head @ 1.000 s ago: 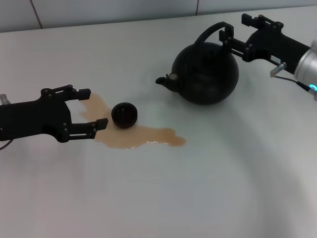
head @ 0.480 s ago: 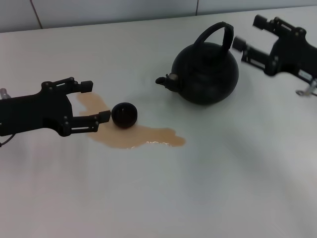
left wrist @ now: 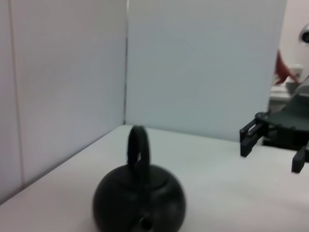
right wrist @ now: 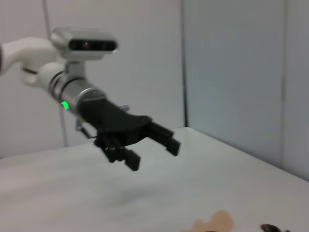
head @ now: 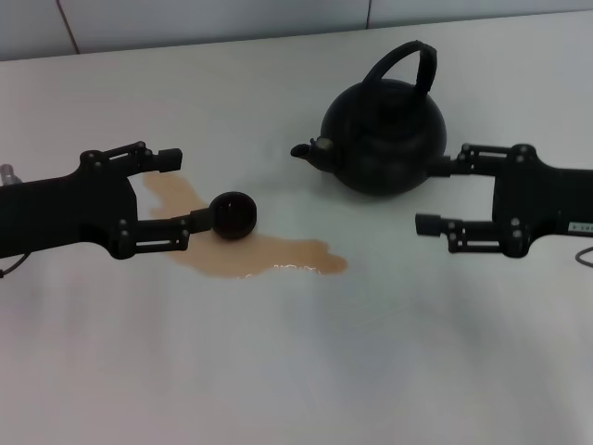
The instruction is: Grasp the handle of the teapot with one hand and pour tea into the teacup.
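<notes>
The black teapot (head: 384, 139) stands upright at the back right of the table, spout pointing left, its arched handle (head: 406, 63) free; it shows too in the left wrist view as teapot (left wrist: 140, 205) with handle (left wrist: 138, 149). My right gripper (head: 432, 195) hangs open just right of and in front of the pot, holding nothing. The small black teacup (head: 233, 214) sits in a puddle of light brown tea (head: 269, 257). My left gripper (head: 188, 190) is open beside the cup's left, its nearer fingertip (head: 198, 221) at the cup's edge. The cup's contents cannot be made out.
The tea puddle spreads left behind the cup and right toward the table's middle. White wall panels close off the back of the table. The right wrist view shows the left gripper (right wrist: 152, 153) above the table and the puddle (right wrist: 215, 223) below it.
My right gripper came off the teapot handle, drew back to the right, then came forward to the pot's front right side. The left gripper edged right toward the cup.
</notes>
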`<action>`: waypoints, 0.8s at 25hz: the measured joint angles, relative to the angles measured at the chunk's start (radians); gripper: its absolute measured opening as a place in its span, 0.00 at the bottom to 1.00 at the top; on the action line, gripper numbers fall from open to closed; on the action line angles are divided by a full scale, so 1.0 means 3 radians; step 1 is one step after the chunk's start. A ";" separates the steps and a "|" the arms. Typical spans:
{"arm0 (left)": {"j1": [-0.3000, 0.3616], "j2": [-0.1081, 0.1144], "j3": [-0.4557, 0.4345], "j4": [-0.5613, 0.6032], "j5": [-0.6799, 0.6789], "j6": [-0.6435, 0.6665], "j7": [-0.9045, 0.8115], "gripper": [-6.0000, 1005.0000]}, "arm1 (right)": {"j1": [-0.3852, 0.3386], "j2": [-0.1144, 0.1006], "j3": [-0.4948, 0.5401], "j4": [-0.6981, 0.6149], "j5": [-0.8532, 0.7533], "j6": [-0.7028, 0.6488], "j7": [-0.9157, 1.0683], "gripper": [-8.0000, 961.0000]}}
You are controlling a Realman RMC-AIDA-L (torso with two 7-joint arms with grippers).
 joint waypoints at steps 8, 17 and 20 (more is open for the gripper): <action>0.0080 -0.0001 -0.0079 0.0062 -0.0122 0.0279 0.0001 0.86 | -0.0030 0.0011 0.0080 -0.0137 -0.0069 -0.0244 -0.0036 0.75; 0.0102 0.0000 -0.0101 0.0049 -0.0128 0.0373 -0.0024 0.86 | -0.0035 0.0026 0.0131 -0.0131 -0.0098 -0.0306 -0.0102 0.75; 0.0110 -0.0001 -0.0100 0.0041 -0.0129 0.0375 -0.0025 0.86 | -0.0035 0.0035 0.0121 -0.0135 -0.0102 -0.0314 -0.0102 0.75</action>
